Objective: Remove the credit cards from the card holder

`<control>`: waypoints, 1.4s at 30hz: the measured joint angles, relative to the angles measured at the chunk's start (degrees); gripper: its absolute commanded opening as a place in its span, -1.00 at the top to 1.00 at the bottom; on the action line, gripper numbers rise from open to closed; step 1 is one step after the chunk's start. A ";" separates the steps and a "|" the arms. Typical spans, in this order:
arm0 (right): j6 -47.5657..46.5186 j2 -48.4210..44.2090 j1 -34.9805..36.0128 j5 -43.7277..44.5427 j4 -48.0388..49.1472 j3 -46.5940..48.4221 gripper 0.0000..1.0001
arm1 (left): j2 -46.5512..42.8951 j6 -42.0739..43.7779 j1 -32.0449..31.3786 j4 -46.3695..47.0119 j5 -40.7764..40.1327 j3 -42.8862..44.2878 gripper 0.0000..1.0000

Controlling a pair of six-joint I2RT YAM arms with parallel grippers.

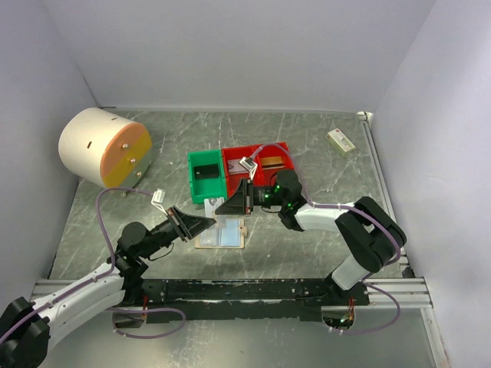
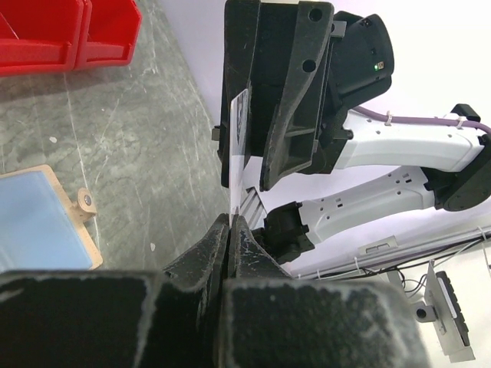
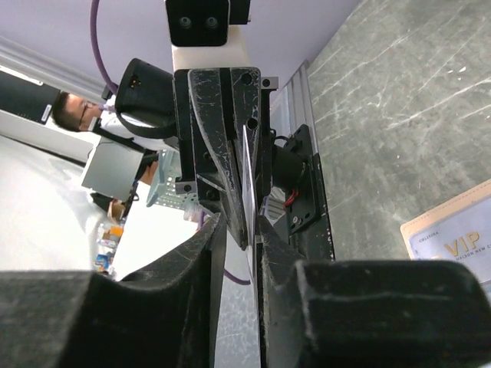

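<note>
top view first: the flat tan folding card holder with pale blue pockets lies open just near of the bins, between the two arms. a dark card sits in the green plastic bin. a pale pinkish card and a gold card sit in the red plastic bin to its right, so three look done. the left gripper and the right gripper meet tip to tip just above the holder.

left wrist view: the left jaws are pressed tight on the near edge of a thin silver-grey credit card, which is held on edge, clear of the holder. its far end runs in between the right gripper's fingers.

right wrist view: the right jaws stand at a narrow gap with the card in the slot, but whether they pinch it i cannot tell. low on the right, a pale card lettered vip shows in a holder pocket. i judge at least one more is left to pull, plus binning this one.
</note>
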 measured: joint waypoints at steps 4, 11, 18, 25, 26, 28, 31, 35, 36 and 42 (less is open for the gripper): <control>-0.57 0.11 0.26 0.39 -0.42 0.39 0.89 | 1.16 -0.02 0.00 1.42 0.17 0.00 0.86; -1.16 0.17 0.28 1.07 -1.09 0.39 1.00 | 0.22 0.13 0.00 1.36 0.11 0.00 0.24; -11.23 -5.22 0.07 6.51 -16.68 2.58 1.00 | -2.32 2.21 0.00 -8.72 -1.40 1.57 -0.39; -30.64 -14.10 -0.24 25.44 -39.60 10.36 1.00 | -6.01 5.16 0.00 -26.38 -7.78 7.23 -0.88; -32.70 -14.91 -0.24 28.30 -41.31 10.71 1.00 | -6.19 5.42 0.00 -27.98 -8.39 7.69 -0.90; -37.57 -16.22 -0.22 35.74 -44.92 11.43 1.00 | -5.84 6.34 0.00 -32.22 -9.70 9.03 -0.90; -45.27 -16.24 -0.09 45.35 -48.70 12.44 1.00 | -4.46 7.28 0.00 -37.22 -11.43 10.78 -0.91; -56.06 -14.05 1.70 54.84 -49.90 13.07 1.00 | -3.43 7.48 0.00 -40.54 -12.57 11.04 -0.91; -59.23 -13.03 2.78 56.98 -49.72 13.14 1.00 | -3.39 7.48 0.00 -41.09 -12.74 11.04 -0.91; -77.59 -4.35 9.70 67.25 -48.54 15.19 1.00 | -3.96 7.63 0.00 -43.63 -13.57 11.06 -0.92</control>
